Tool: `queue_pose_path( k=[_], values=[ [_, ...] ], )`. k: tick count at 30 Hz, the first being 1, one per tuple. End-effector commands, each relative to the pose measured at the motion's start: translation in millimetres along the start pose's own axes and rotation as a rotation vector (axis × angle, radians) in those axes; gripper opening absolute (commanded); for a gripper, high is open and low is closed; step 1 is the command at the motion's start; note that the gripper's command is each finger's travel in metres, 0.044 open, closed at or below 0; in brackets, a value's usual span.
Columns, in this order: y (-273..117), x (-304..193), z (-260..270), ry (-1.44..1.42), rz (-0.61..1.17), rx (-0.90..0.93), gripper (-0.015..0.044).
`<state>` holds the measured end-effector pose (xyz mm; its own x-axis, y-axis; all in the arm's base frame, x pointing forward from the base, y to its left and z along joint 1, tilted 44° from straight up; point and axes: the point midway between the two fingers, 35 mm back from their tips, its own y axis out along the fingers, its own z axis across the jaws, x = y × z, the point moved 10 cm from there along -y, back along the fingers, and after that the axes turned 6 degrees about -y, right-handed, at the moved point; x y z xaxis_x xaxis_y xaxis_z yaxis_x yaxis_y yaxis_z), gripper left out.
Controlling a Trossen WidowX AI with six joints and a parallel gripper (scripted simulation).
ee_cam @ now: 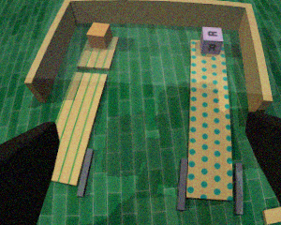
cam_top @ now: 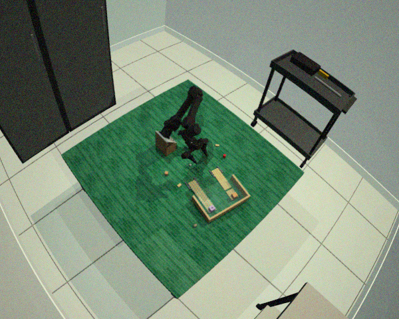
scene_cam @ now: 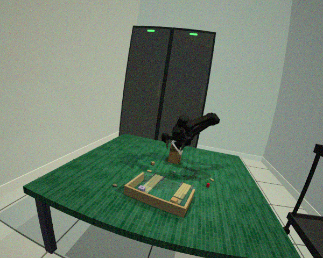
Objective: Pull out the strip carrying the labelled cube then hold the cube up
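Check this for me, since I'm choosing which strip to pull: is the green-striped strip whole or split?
Split: in the wrist view, a gap crosses the green-striped strip, mat showing through.
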<state>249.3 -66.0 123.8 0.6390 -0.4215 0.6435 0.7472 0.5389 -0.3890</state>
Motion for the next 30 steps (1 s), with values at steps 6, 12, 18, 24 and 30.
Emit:
queue_pose_path(
  k=[6,12,18,24,30],
  values=[
    [-1.5,-2.9,2.4,-0.067,-0.012,0.010,0.0400],
    [23.0,11.8,-13.0,-0.021,0.125,-0.023,0.0269],
    [66.3,25.7,-36.7,0.043,0.381,-0.058,0.0111],
    [107.8,28.3,-53.6,0.090,0.643,-0.062,0.0000],
    [142.1,18.8,-65.7,0.129,0.910,-0.039,0.0000]
  ],
)
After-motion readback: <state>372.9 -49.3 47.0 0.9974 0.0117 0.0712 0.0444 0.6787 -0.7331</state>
